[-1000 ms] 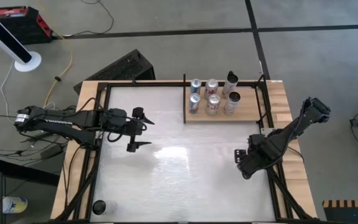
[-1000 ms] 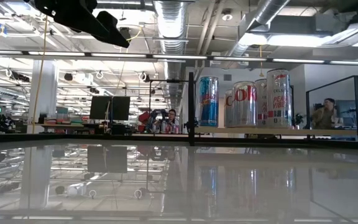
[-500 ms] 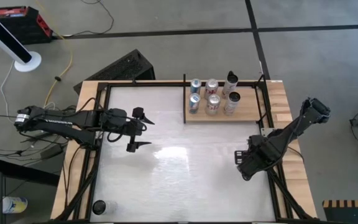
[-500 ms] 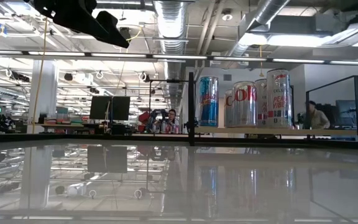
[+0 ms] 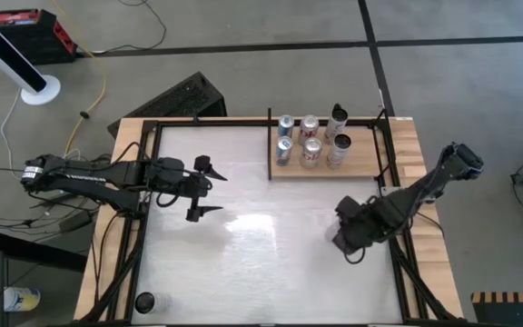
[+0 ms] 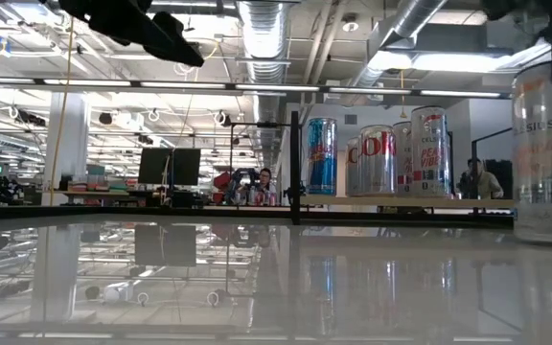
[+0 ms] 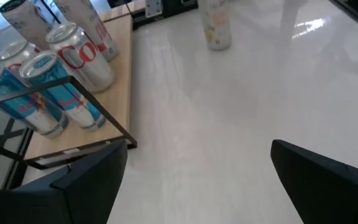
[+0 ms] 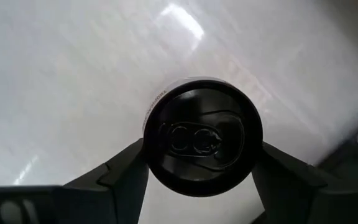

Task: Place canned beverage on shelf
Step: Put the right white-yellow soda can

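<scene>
A tall slim whitish can [image 6: 547, 153] stands upright at the table's right side, with my right gripper [image 5: 348, 232] shut on it from above; the right wrist view looks down on its dark top [image 8: 202, 137]. The left wrist view shows the same can [image 7: 216, 25] far off. At the far right is the shelf [image 5: 361, 163], a tan wood panel with black rails, with several cans [image 5: 310, 141] standing on it. My left gripper [image 5: 214, 192] hangs open over the table's left part, holding nothing. My right gripper pinches the can's upper wall just under the rim [image 8: 151, 127] between its two fingers [image 8: 123, 171], one on each side. The fingers come from above, pointing steeply down. The can stays upright with its base at the tabletop; I cannot tell whether it rests there.
The shelf's black upright rail [image 5: 271, 145] stands on its left side. A small dark round thing [image 5: 144, 302] sits at the near left corner. The glossy tabletop [image 5: 261, 254] lies open between the two arms. A person [image 6: 474, 180] is in the room behind.
My right gripper has gone a little toward the table's left edge and rolled about its wrist. The can has come along upright and now shows at the right edge of the low view, where it did not show before.
</scene>
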Motion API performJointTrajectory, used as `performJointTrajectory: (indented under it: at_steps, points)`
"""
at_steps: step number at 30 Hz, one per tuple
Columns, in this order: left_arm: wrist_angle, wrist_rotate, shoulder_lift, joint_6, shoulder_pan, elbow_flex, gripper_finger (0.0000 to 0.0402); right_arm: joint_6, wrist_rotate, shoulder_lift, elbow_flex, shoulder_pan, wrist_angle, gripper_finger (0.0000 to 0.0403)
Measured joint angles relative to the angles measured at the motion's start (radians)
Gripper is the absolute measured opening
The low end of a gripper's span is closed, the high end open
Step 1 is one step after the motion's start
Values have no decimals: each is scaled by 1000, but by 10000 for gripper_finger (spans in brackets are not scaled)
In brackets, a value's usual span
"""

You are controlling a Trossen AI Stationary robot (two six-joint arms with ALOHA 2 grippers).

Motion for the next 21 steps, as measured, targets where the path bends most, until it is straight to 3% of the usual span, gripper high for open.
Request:
performJointTrajectory:
  at_steps: [6, 13, 21]
  points:
    - [37, -3, 0, -12, 0, 0, 382, -269, -90, -2, 2, -86, 55, 272]
    - [73, -21, 0, -50, 0, 0, 382, -466, -133, -3, 3, -142, 61, 272]
    - [94, -44, 0, -137, 0, 0, 382, -494, -150, -3, 2, -102, 60, 287]
